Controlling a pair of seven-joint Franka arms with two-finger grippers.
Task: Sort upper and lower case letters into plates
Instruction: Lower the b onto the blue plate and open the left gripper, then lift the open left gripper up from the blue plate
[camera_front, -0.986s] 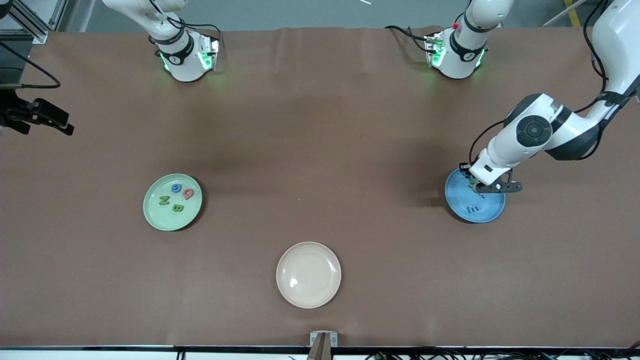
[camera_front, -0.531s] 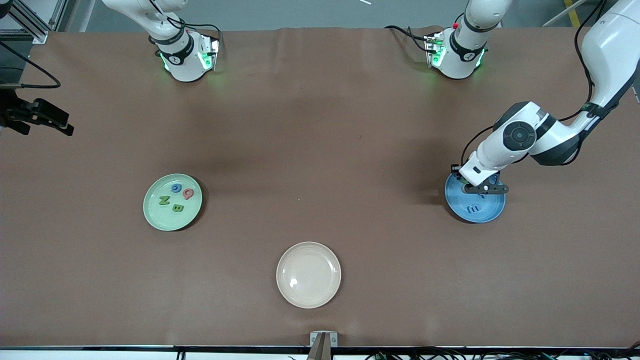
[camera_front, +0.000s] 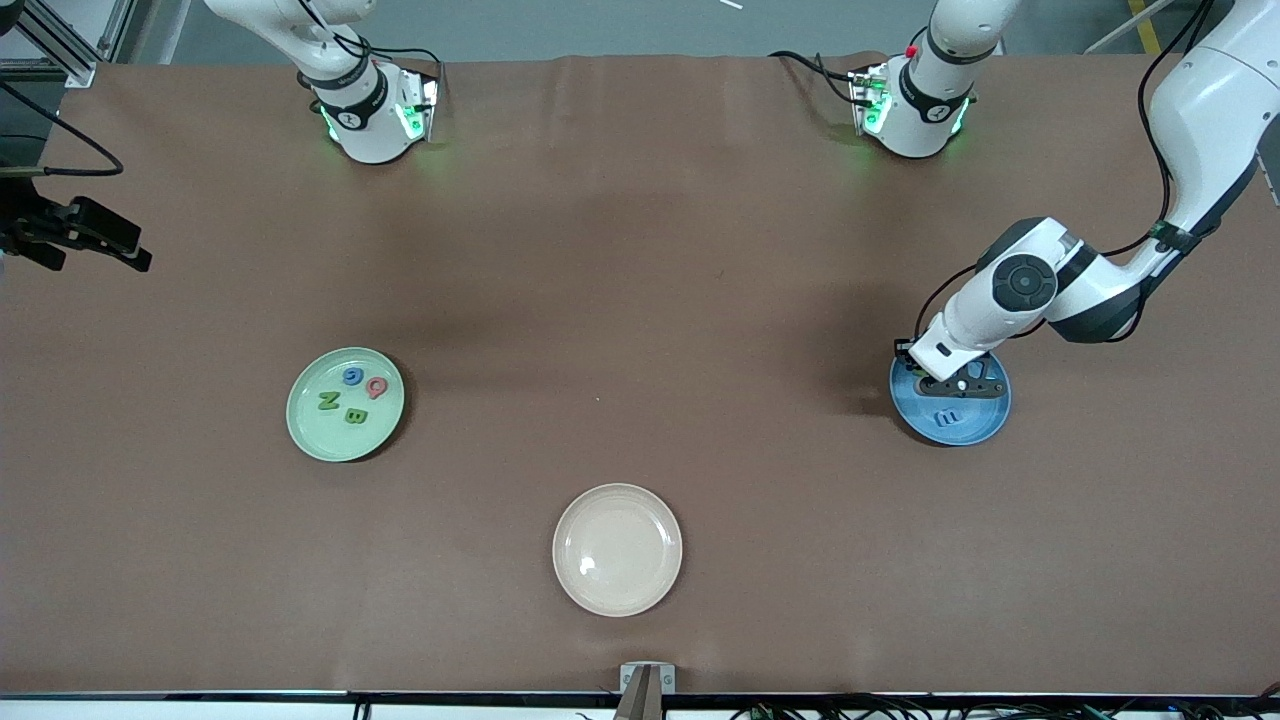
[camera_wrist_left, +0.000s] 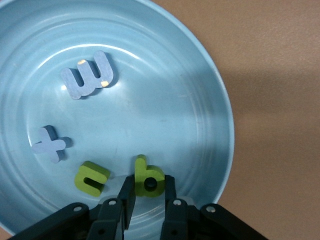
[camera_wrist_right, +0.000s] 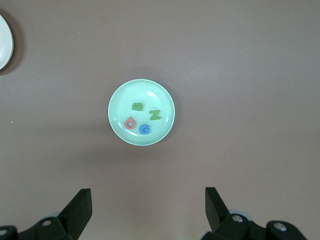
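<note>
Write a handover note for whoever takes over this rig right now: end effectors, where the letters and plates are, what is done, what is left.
Left end effector: low in the blue plate, shut on the green b, not yet released.
Right end effector: open, holds nothing, high over the green plate; that arm waits.
Blue plate, toward the left arm's end of the table: blue w, blue x, green c, plus the b.
Green plate: B, Z, G and a red Q.
Beige plate, nearest the front camera, holds no letters.
Done: no loose letters show on the table.
Left: release the b and lift clear.
</note>
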